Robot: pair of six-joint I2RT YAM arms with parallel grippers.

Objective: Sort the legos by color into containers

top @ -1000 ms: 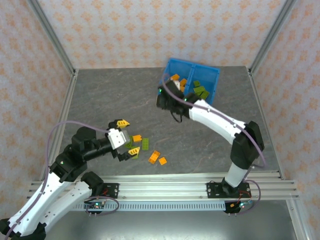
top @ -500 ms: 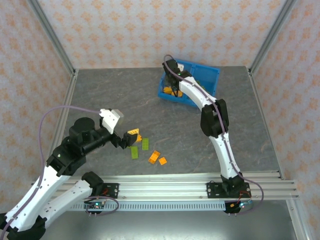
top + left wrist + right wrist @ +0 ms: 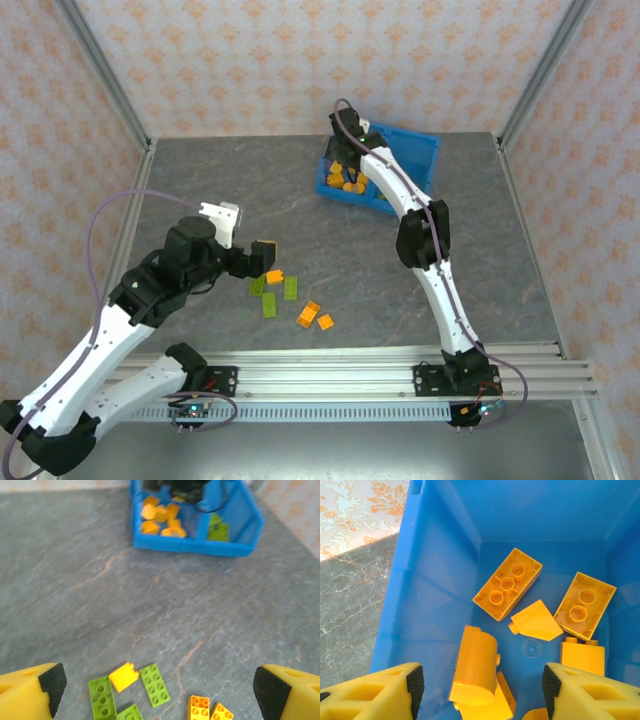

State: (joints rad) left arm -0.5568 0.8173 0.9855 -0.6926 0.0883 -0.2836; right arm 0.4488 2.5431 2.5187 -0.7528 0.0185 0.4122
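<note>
Left gripper (image 3: pixel 160 690) gapes wide and empty. Just ahead of it lie flat olive-green and orange legos (image 3: pixel 154 685), with the blue bin (image 3: pixel 170 546) far beyond. Right gripper (image 3: pixel 482 685), spread wide and empty, hangs over orange bricks (image 3: pixel 507 584) inside one compartment; a second ago it was short of the bin.

Loose legos (image 3: pixel 291 288): three green, three orange

Glossy plastic pieces on a matt, stone-look table (image 3: pixel 150 595).
The blue bin (image 3: pixel 435 580) is smooth, shiny plastic, and the orange bricks (image 3: pixel 507 584) inside it gleam likewise. The table is grey, veined like marble. The right gripper (image 3: pixel 480 695) has matt yellow fingers (image 3: pixel 370 695) and dull black pads (image 3: pixel 415 682). The frame rails (image 3: pixel 330 362) are brushed metal.
</note>
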